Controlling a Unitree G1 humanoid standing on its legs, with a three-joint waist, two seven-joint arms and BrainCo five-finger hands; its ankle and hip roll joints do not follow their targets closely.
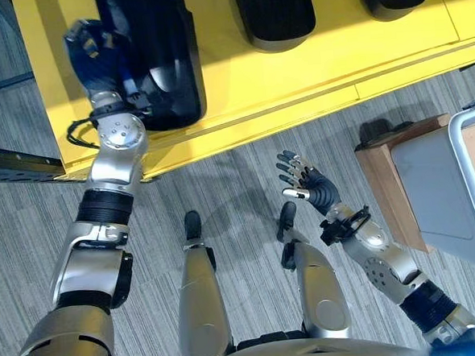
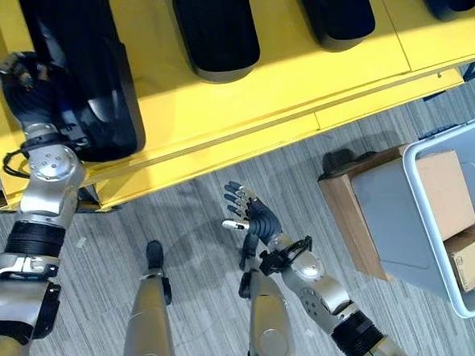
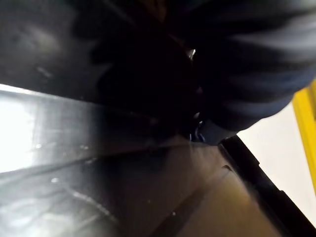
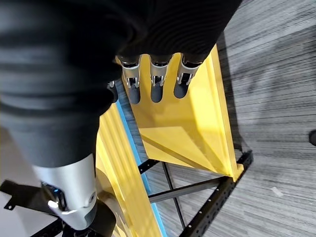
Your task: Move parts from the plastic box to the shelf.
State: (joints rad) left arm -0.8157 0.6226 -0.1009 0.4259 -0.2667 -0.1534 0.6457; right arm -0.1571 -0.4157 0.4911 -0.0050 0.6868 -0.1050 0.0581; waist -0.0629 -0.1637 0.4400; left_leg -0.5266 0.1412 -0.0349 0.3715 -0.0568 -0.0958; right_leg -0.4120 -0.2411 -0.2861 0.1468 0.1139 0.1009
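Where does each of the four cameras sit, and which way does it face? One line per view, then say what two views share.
Left eye view: on the head, looking down at the yellow shelf; both arms show.
Right eye view: beside it, looking down at the shelf and plastic box.
Left wrist view: on the left wrist, close against a black part.
Right wrist view: on the right wrist, facing the shelf's frame; right hand shows.
Shared: both eye views show the left hand.

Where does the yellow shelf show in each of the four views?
Left eye view: the yellow shelf runs across the top.
Right eye view: again across the top.
Left wrist view: a yellow strip beyond the black part.
Right wrist view: past the right hand, filling the middle.
Shared landmark: the black part at the shelf's left end.
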